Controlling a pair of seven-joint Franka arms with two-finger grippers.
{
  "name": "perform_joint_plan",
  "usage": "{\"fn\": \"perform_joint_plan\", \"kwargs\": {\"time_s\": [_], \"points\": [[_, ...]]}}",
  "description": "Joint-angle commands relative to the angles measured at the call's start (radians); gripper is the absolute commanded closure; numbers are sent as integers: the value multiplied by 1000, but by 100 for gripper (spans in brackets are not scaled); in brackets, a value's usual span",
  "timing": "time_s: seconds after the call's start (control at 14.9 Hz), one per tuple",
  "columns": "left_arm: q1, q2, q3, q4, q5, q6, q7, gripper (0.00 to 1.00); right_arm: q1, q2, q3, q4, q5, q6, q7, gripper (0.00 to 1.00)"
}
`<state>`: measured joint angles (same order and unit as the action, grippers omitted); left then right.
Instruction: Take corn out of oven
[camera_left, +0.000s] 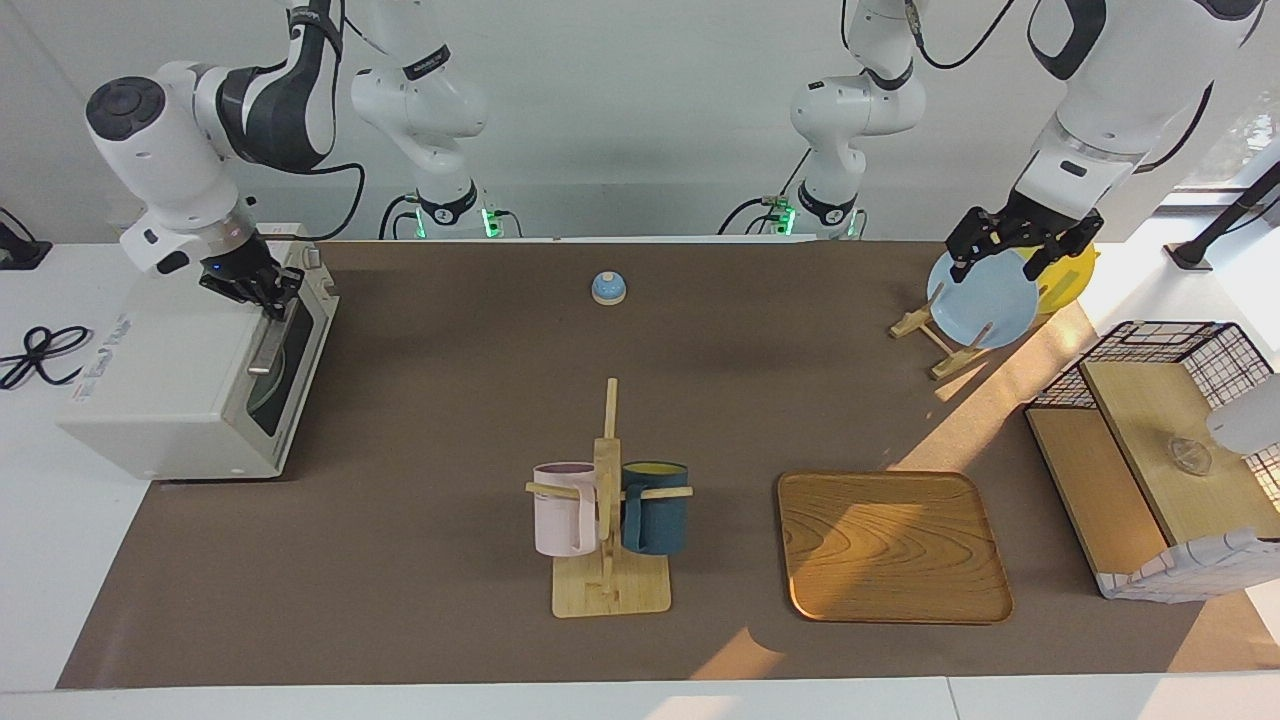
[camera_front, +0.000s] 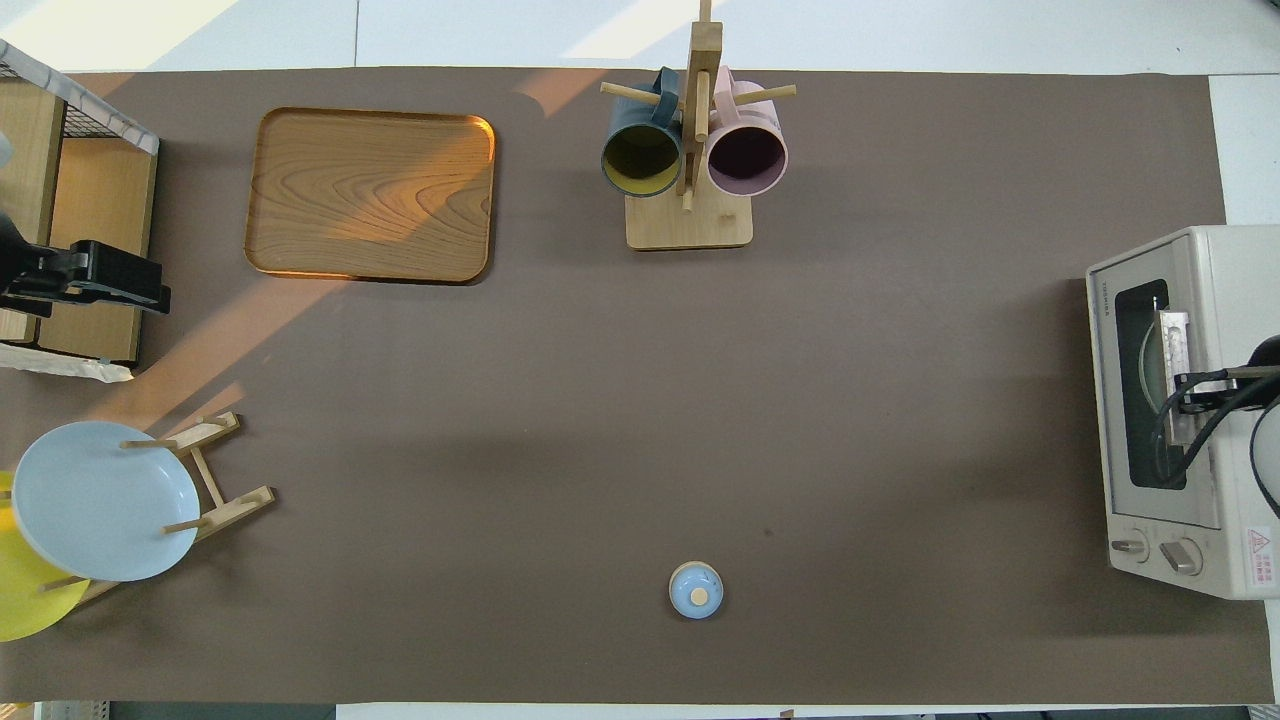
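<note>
Oven: the white boxy toaster oven with dark glass door (camera_left: 190, 375) sits at the right arm's end of the brown tabletop (camera_left: 450, 400), at nine o'clock in the facing view; door shut.
Corn: not visible; presumably inside the oven, though the glass shows only a pale round shape.
Right jaws: the right gripper (camera_left: 262, 290) is at the top of the door by the silver bar handle (camera_left: 268, 345); its jaws are shut.
Left jaws: the left gripper (camera_left: 1020, 252) waits near the pale blue round plate (camera_left: 985, 300) at two o'clock, spread wide, holding nothing.
Progress: early; door opening, reaching in and lifting the corn out all remain.
</note>
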<state>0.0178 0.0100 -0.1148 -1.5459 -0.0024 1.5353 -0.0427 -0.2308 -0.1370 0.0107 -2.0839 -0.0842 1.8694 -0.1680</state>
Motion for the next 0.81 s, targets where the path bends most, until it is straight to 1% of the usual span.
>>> {"fn": "perform_joint_plan", "kwargs": {"time_s": [0.0,0.2,0.4,0.54,0.74], "points": [[10,-12,-5,-11,9,9,14,0,-16,-21,8,-30,21,27,4,100],[10,-13,-5,-11,7,9,14,0,-16,2,8,-30,-6,56,-19,100],[10,-12,-5,-11,9,9,14,0,-15,19,8,-30,-28,59,-18,100],[10,-13,-5,-11,7,9,14,0,5,42,11,-44,-26,85,-1,100],[8,-13,-5,-11,9,8,6,0,63,48,11,-58,-14,93,56,100]]}}
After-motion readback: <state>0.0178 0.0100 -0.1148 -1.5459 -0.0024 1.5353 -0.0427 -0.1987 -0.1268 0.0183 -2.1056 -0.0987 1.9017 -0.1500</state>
